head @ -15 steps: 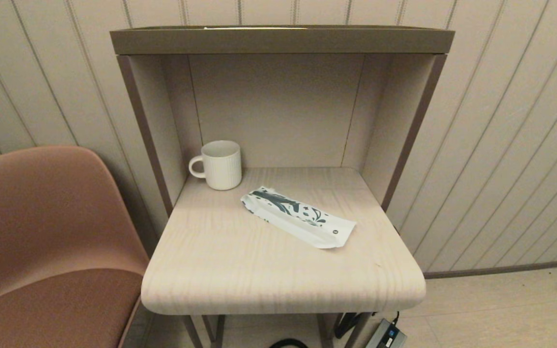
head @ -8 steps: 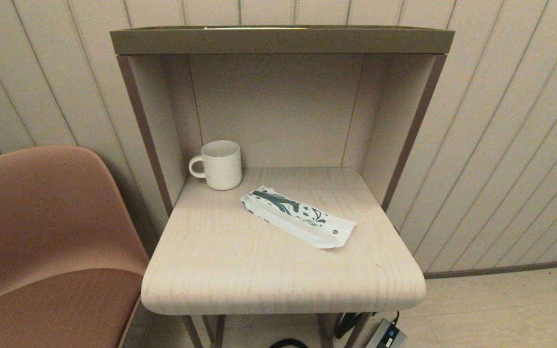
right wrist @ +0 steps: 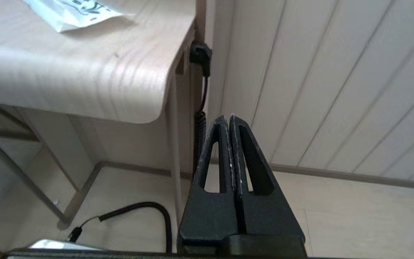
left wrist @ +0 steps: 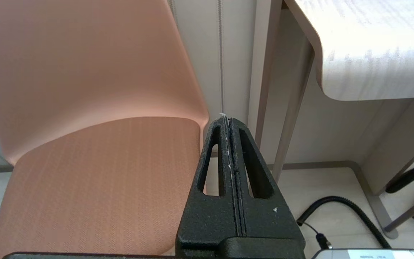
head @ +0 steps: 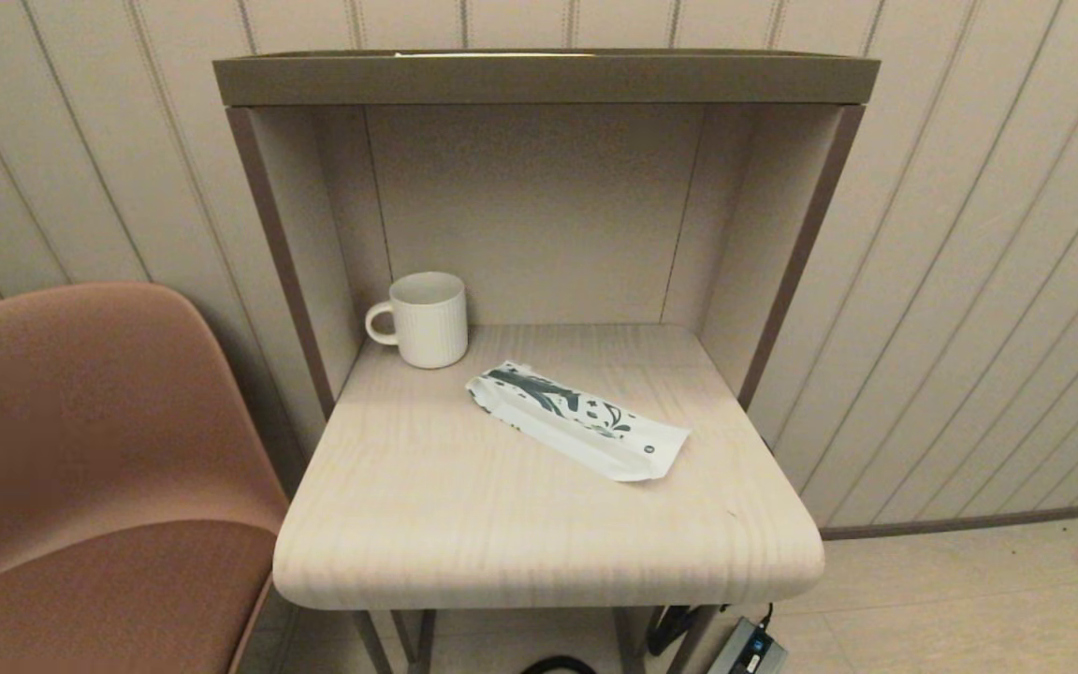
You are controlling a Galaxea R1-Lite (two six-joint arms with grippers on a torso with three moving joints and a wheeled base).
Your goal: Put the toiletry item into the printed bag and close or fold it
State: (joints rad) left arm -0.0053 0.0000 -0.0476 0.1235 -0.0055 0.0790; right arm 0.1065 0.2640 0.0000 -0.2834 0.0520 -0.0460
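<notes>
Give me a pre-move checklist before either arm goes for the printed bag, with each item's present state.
1. Printed bag lies flat on the table, unobstructed: ok.
2. Toiletry item located: not ok, none in view.
3. Bag's opening open or closed: cannot tell.
4. Left gripper empty, fingers shut, below the table edge beside the chair: ok.
5. Right gripper empty, fingers shut, below the table's right corner: ok.
6. Mug stands apart from the bag: ok.
</notes>
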